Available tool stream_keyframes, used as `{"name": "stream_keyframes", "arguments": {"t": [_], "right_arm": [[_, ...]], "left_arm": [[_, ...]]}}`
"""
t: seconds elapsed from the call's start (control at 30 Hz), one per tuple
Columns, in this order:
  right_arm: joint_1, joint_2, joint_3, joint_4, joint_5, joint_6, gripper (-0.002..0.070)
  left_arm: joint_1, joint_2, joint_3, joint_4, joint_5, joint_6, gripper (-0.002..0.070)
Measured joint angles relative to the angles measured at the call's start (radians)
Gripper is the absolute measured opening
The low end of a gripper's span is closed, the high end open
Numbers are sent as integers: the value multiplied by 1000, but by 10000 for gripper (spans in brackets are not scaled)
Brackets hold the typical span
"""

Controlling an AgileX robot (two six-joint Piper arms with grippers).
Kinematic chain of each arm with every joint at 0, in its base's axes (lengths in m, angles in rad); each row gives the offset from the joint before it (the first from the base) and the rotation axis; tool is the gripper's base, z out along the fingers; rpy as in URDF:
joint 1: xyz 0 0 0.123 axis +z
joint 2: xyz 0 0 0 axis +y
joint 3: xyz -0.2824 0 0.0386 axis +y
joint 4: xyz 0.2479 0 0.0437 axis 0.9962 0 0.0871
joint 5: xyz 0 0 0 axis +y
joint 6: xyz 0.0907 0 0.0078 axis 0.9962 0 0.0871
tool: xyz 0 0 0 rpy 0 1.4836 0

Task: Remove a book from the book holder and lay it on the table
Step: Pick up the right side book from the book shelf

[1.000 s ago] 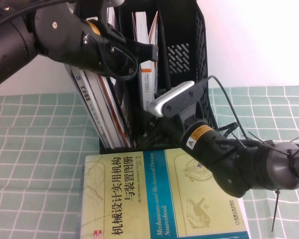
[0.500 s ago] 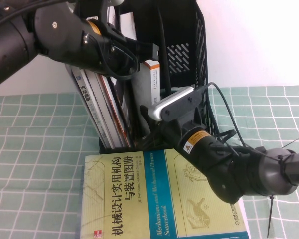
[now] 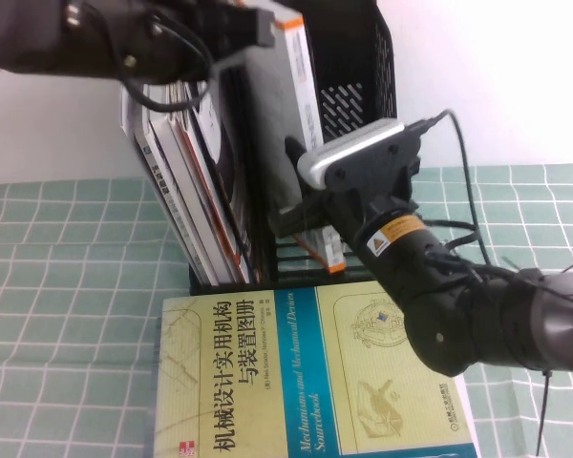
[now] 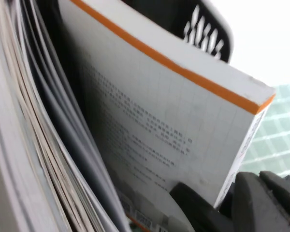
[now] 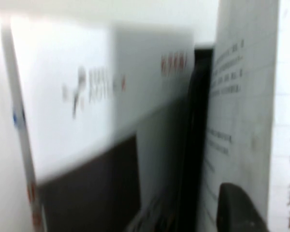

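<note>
Left gripper (image 3: 253, 24) at top of rack, fingers closed beside upper corner of the ROS book (image 3: 291, 105), white w/ orange edge stripe, now raised so top sits at rim level of black book holder (image 3: 363, 86) but lower end down inside compartment, tilted. Right gripper (image 3: 291, 221) low at holder front, touching book's lower part near orange-marked bottom corner; those fingers are clamped on it. Thin magazines (image 3: 186, 181) lean in next compartment, just beside book. Yellow-blue Sourcebook (image 3: 306, 382) lies flat on green-check worktop (image 3: 67, 267) directly in front of holder. Risks, judged: right gripper's grip on spine side may slip & drop book back; bottom edge could snag slotted wall & tip holder; lay-down spot partly taken by Sourcebook; arms close together, could clash.
</note>
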Motion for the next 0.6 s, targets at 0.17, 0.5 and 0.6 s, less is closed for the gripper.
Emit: {"name": "stream_keyframes", "arguments": {"t": [0.17,0.5,0.6], "right_arm": [[0,-83,-3,6,-25,-76,164],[2,-267,-69,18,33,-218,163],[3,-338,-115,-10,97,-248,163]], "left_arm": [[0,-124,0,16,22,17,-3],[0,-335,0,118,263,73,-3],[0,-375,0,150,309,74,-3]]}}
